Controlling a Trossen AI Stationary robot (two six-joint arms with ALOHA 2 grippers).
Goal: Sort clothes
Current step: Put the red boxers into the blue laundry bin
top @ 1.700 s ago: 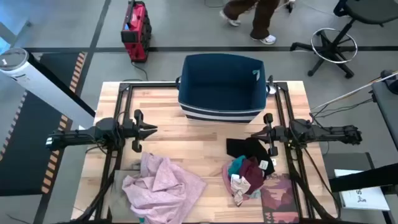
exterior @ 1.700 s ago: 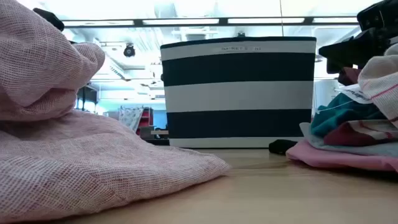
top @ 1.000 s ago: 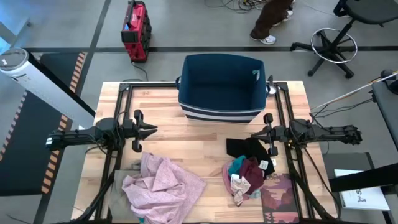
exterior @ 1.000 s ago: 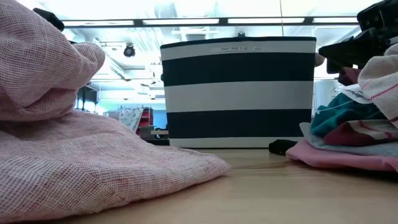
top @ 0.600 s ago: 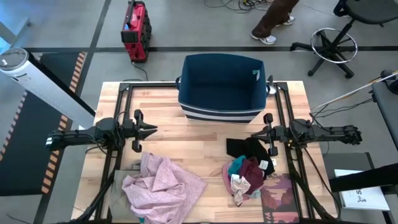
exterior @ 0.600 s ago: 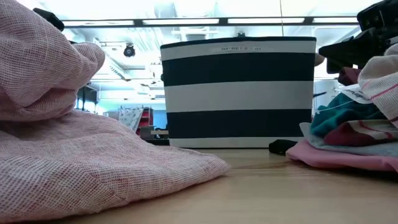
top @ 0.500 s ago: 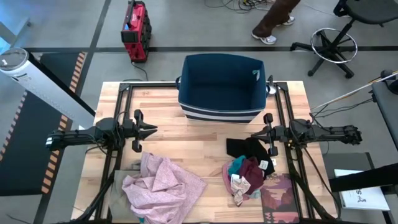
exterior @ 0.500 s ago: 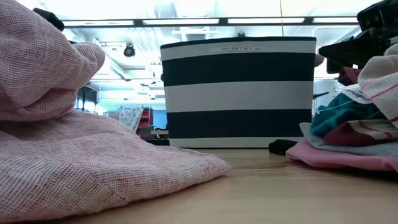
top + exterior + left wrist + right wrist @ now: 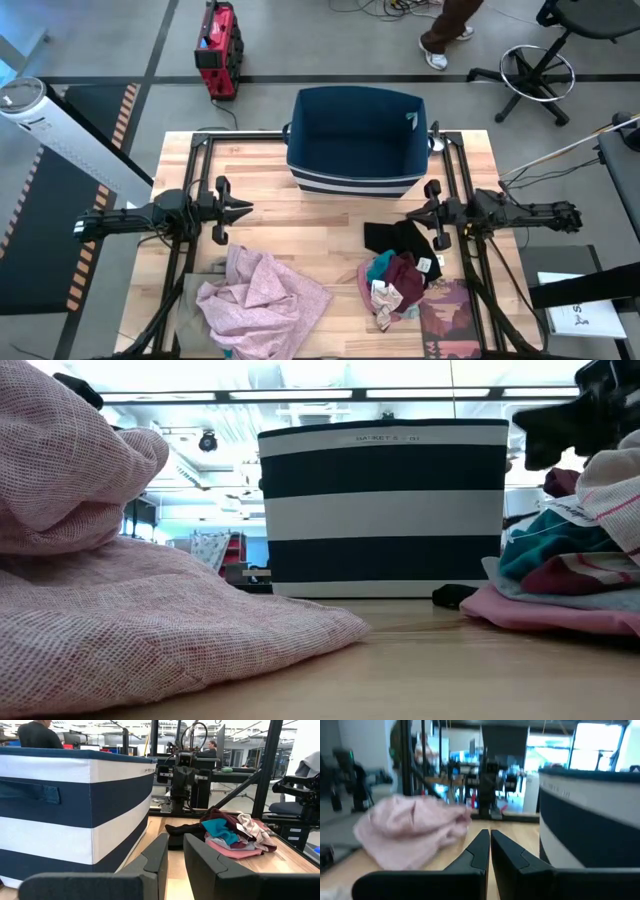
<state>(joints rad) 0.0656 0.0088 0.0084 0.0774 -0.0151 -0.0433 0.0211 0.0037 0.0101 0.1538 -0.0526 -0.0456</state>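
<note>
Left gripper (image 9: 240, 210) hovers at table's left, jaws nearly together, empty; you have big pale pink garment (image 9: 262, 297) heaped just in front of it: soft, light, sprawling; pinch raised fold at top, expect long trailing drape; striped bin (image 9: 357, 140) at back centre, nothing visible in it; small mixed pile (image 9: 398, 280), teal, maroon, white, black, near right front: limp, tangled, take one top piece or neighbours drag along; right gripper (image 9: 416, 216) just beside black piece, jaws together, empty
</note>
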